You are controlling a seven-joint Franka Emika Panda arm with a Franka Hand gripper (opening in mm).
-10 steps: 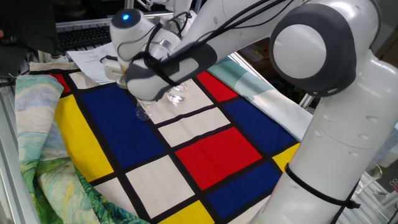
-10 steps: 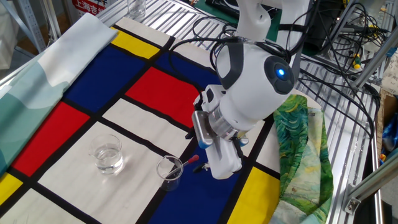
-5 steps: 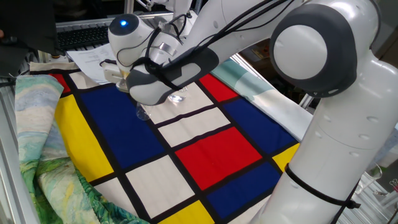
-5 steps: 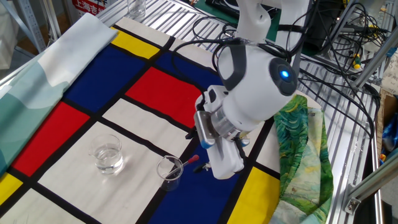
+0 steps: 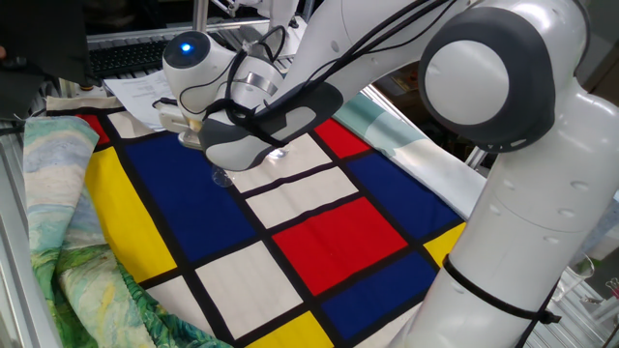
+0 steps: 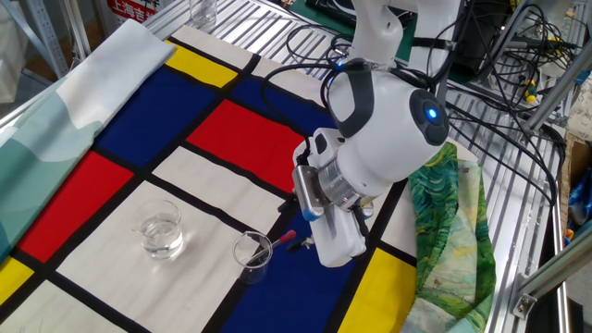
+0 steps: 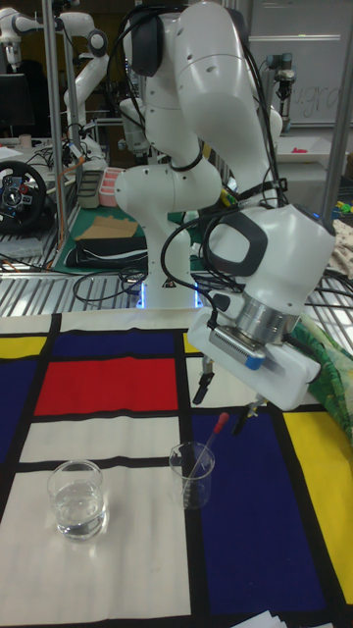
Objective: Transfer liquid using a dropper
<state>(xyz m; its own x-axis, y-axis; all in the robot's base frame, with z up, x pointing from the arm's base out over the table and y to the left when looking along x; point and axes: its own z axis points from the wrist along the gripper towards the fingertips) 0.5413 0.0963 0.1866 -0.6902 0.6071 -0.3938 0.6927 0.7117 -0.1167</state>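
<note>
A cloth (image 7: 98,383) of flat blue, red, yellow and cream blocks with black bands covers the table. In the tall view two small clear glasses stand on it: the left glass (image 7: 77,499), round and squat on a cream block, holds a little clear liquid (image 7: 78,515) that glints through its wall; the right glass (image 7: 193,476), narrower, sits on the black band at the edge of the blue block. The dropper (image 7: 205,452), a thin clear tube with a small dark reddish bulb, stands in the right glass, tip down inside it, long axis tilted so that the bulb leans up and to the right past the rim. Just above and to the right of the bulb hangs the gripper (image 7: 227,392), a glossy white body with two slim dark fingers (image 7: 201,384) pointing down, spread apart with the bulb between their tips. The other fixed view shows the same from the side: the dropper (image 6: 275,245) leaning from the right glass (image 6: 252,256) toward the gripper's white body, the left glass (image 6: 158,230) well apart. In the one fixed view the arm hides the fingers and the dropper; only part of a glass (image 5: 223,177) shows beneath it. A crumpled green patterned cloth (image 6: 444,222) lies at the table's edge.
</note>
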